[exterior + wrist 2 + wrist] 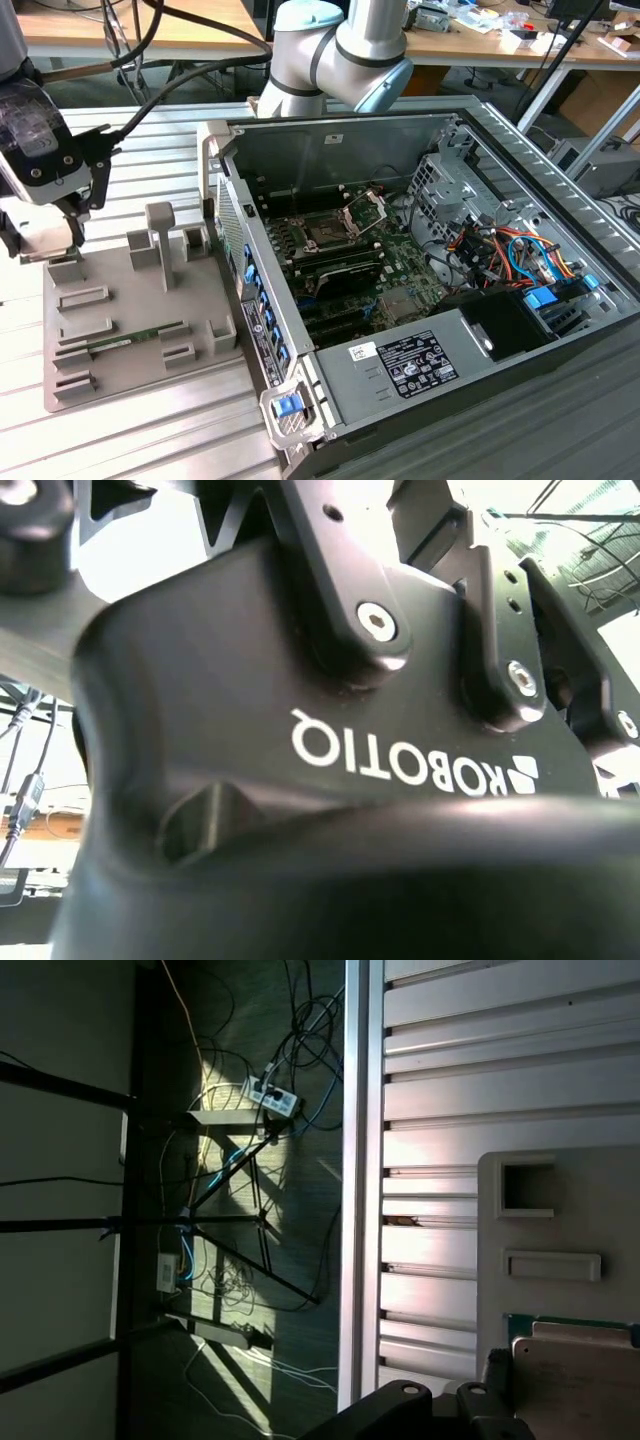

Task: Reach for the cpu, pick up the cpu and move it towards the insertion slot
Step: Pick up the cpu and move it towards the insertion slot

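The gripper [47, 248] hovers over the tray's [120, 300] corner, the cpu [580, 1380] held in its jaws.

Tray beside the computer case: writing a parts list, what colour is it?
Pale grey tray, clearest in the exterior view.

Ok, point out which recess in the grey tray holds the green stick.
The long narrow recess across the tray's middle: the thin green memory stick lies along it, while the shorter recesses show bare grey.
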Motion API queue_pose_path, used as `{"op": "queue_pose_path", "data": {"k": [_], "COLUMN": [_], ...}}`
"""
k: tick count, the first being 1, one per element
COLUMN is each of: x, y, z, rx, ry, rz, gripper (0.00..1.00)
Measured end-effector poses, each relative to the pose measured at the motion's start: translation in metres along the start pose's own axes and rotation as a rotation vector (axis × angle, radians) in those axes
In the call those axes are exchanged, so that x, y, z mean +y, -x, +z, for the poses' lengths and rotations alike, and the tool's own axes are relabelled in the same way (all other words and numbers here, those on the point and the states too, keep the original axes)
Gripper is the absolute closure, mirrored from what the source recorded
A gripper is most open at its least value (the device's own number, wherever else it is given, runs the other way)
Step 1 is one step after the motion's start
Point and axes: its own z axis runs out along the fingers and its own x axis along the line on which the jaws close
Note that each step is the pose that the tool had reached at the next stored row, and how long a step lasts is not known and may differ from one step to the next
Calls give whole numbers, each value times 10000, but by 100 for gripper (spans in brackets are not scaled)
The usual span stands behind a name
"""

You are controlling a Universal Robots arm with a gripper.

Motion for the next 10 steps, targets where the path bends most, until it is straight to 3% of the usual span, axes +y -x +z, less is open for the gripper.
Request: {"op": "queue_pose_path", "data": {"k": [10], "x": [0], "y": [1], "z": [-44], "rx": [0], "ry": [0], "rz": [0], "gripper": [45]}}
